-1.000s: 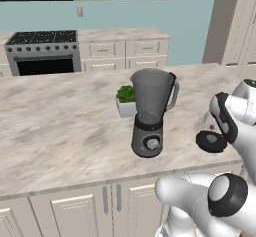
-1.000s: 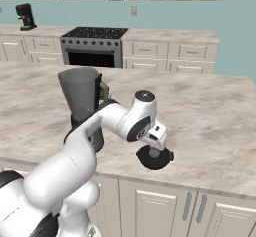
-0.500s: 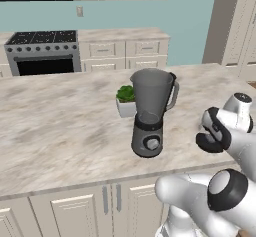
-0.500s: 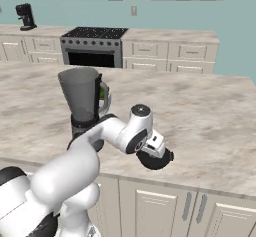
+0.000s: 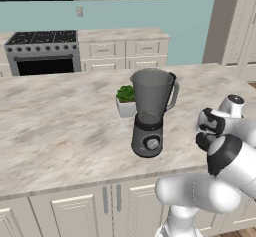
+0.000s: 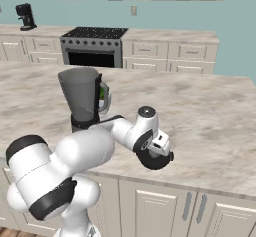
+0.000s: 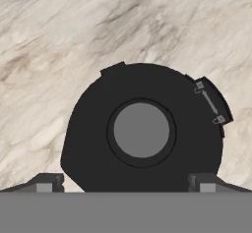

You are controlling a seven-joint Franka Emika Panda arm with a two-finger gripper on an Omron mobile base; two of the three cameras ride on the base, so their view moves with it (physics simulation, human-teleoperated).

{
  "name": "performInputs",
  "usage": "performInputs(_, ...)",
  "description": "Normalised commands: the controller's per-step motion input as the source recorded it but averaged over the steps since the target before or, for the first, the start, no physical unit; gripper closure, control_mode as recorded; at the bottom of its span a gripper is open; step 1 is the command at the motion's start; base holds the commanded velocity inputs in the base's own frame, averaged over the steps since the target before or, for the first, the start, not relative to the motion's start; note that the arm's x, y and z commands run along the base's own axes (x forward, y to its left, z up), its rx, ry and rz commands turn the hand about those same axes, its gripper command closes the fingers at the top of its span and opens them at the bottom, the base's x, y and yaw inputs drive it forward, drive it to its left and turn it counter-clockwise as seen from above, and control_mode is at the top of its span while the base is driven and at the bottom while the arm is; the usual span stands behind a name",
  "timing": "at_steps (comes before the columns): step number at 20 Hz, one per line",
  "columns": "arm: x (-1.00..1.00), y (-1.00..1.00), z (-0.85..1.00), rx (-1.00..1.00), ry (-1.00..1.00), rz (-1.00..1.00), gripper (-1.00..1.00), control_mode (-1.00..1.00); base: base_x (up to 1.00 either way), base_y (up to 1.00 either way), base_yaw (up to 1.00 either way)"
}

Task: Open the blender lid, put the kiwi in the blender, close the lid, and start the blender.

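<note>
The blender [image 5: 149,115] [image 6: 82,100] stands on the marble counter, and its smoky jar is open at the top. The blender lid [image 7: 88,138] [image 6: 155,162], a black disc with a grey knob at its centre, lies flat on the counter to the blender's right. My gripper [image 7: 125,184] [image 6: 160,151] hangs just above the lid, open. Its two fingertips [image 7: 49,183] stand wide apart at either side of the disc and hold nothing. The kiwi is out of view.
A leafy plant in a white pot [image 5: 125,101] [image 6: 103,94] sits right behind the blender. The counter's front edge [image 6: 200,181] runs close below the lid. A stove [image 5: 42,51] and a coffee maker [image 6: 26,17] stand on the far wall.
The arm has folded lower and the hand has shifted a little over the lid. The lid has stayed in place on the counter, and the jaws have stayed open.
</note>
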Motion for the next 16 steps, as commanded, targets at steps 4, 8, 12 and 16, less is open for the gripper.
performInputs(4, 0.06, -0.13, -0.36, 0.00, 0.00, 0.00, -1.00, -1.00, 0.00, 0.00, 0.00)
performInputs(8, 0.07, -0.22, -0.29, 0.00, 0.01, 0.00, -1.00, -1.00, 0.00, 0.00, 0.00)
performInputs(12, 0.16, -0.09, -0.33, 0.00, 0.02, 0.00, -1.00, -1.00, 0.00, 0.00, 0.00)
performInputs(16, 0.24, 0.00, -0.24, 0.00, 0.02, 0.03, -1.00, -1.00, 0.00, 0.00, 0.00)
